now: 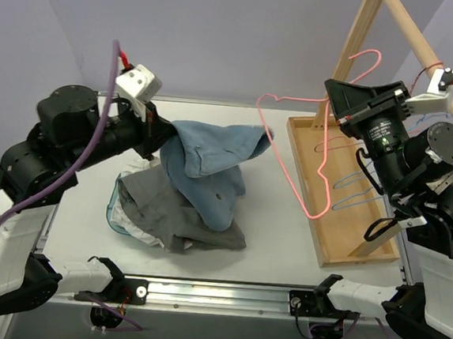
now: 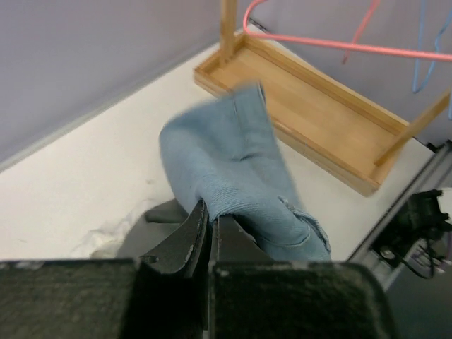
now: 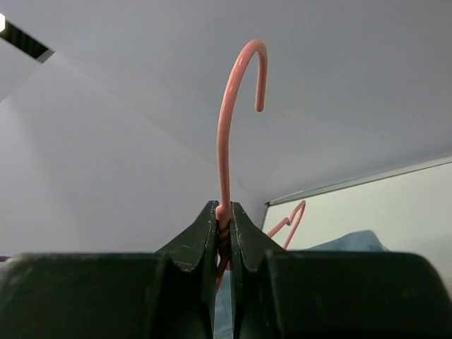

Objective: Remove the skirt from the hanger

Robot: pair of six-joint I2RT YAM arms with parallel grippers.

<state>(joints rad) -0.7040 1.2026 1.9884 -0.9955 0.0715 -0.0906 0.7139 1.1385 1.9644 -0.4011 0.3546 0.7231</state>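
The skirt [image 1: 207,164], a soft, light blue cloth, hung over a heap of grey clothes [image 1: 179,213] on the table [image 1: 276,237], its far corner just beside the pink hanger [image 3: 220,141]. The left gripper [image 2: 210,215] was pinched tight on a fold of it. The right gripper [image 3: 224,215] was clamped on the hanger's neck. Limp fabric like this would probably sag and snag, so gripping a bunched hem should suit it best.

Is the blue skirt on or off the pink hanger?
Off, apparently: hanger bare in right gripper, skirt pinched by left gripper.
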